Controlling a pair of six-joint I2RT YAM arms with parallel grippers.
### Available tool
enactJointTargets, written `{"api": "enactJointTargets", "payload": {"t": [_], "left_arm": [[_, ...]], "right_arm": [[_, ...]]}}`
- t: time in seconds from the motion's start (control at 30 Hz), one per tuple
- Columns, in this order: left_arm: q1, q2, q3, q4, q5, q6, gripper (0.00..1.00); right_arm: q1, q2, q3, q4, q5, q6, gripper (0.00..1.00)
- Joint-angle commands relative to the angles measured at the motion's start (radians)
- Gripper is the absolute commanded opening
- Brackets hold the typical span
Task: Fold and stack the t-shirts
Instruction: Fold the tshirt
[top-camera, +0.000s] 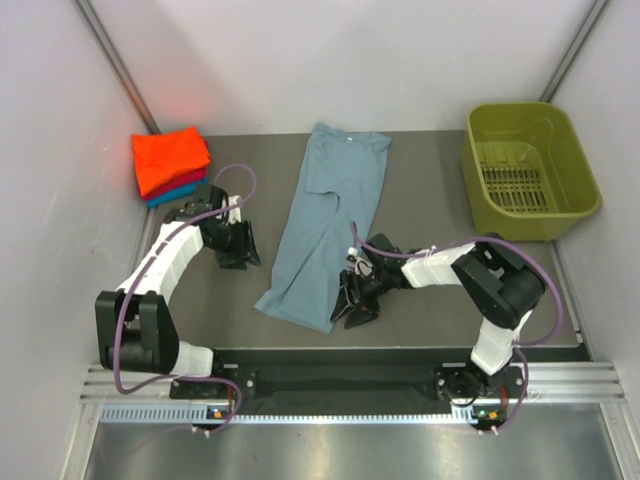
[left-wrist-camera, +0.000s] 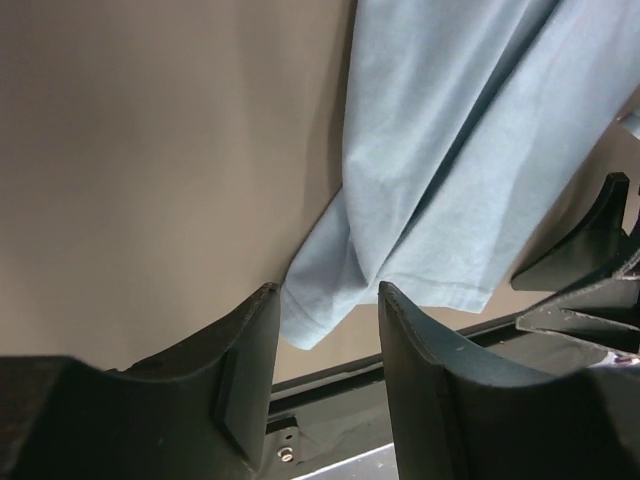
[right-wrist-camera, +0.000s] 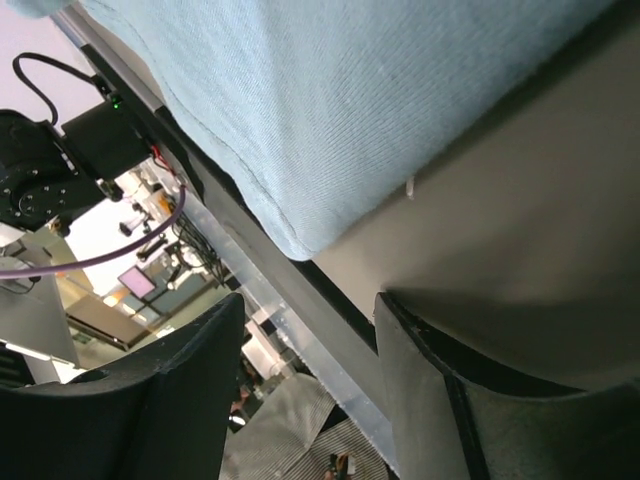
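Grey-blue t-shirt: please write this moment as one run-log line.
grey-blue t-shirt: lying flat, unheld | left end effector: open, left of shirt | right end effector: open, at near right hem | folded stack: far left

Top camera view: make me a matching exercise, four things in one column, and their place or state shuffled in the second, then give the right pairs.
Column one:
1. grey-blue t-shirt
2. olive-green basket
3. folded t-shirt stack
4. right gripper

Column two:
A. far right
B. open, beside the near hem of the laid-out shirt
C. centre, laid out lengthwise
D. far left corner

Pairs: 1-C, 2-A, 3-D, 4-B
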Motion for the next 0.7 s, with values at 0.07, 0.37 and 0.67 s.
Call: {"api": "enactJointTargets", "payload": {"t": [0.07,0.37,0.67], "left_arm": [[0.014,-0.047,-0.030,0.020,0.035,-0.033,0.48],[0.044,-0.061,-0.030,0.015,0.040,-0.034,0.47],[0.070,-0.090,-0.061,0.005,0.048,-0.030,0.46]], "right_arm": [[0.010,0.047,0.017,-0.010,0.122,0.000,0.51],[0.053,0.154,0.128,-0.010,0.149,0.004,0.38],[0.049,0.095,0.098,-0.067,0.175,-0.023,0.00]]}}
